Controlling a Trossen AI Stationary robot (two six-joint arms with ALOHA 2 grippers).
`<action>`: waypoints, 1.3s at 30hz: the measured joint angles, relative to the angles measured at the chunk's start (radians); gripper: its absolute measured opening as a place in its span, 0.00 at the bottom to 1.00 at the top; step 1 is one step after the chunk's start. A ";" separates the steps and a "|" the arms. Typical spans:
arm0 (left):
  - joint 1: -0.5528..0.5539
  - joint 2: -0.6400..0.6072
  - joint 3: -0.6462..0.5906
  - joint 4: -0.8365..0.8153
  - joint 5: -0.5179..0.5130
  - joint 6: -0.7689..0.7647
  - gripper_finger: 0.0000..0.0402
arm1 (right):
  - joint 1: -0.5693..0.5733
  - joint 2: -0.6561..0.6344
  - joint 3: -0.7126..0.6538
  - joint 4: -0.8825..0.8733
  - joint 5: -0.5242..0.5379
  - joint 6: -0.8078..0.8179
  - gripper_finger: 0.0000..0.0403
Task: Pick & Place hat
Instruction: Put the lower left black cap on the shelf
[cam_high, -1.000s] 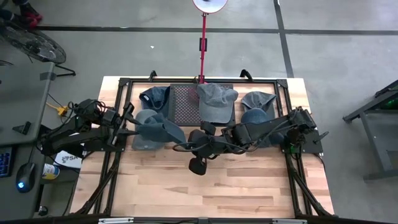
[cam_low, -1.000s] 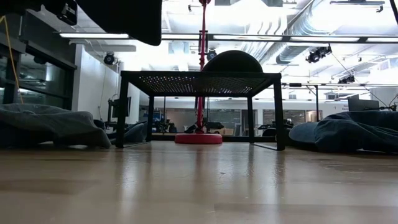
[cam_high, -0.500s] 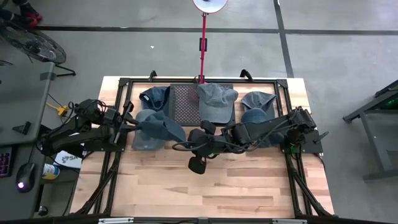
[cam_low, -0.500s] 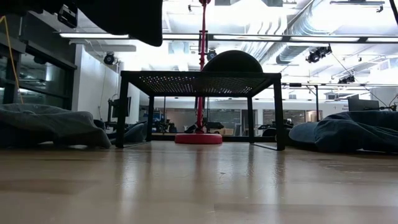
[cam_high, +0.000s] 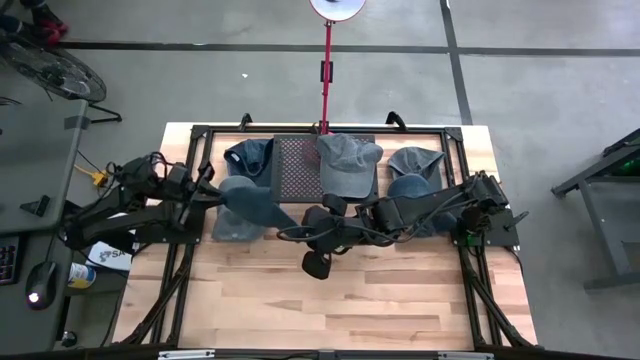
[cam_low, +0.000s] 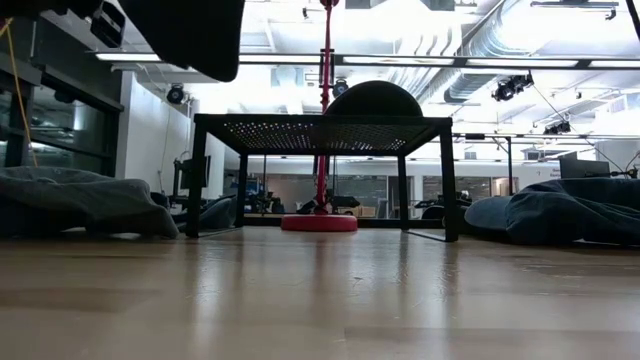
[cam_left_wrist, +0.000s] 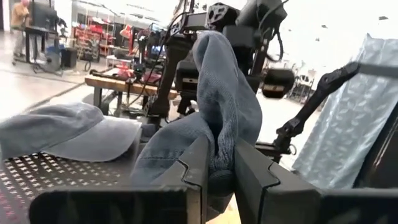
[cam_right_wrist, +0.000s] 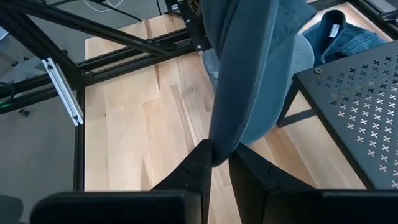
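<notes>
Since both grippers pinch the blue hat, stretched above the table's left-centre between left gripper and right gripper, I judge it soft, light; edges grip best.

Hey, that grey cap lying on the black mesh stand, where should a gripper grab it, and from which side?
By its brim. The grey cap lies crown up on the stand, and its thin, flat brim seems to point toward the table's front, so come in level from there. For now the left gripper and right gripper are both shut on the blue hat.
</notes>
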 joint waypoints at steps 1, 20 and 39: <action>0.000 0.013 0.015 -0.007 -0.001 -0.021 0.10 | 0.000 0.000 0.000 0.000 0.000 0.000 0.11; 0.000 0.563 0.593 -0.436 -0.005 -0.096 0.10 | 0.003 0.000 0.000 -0.003 0.003 0.027 0.09; 0.000 0.943 1.036 -0.731 -0.153 0.046 0.10 | 0.002 0.000 0.000 -0.142 0.150 0.280 0.22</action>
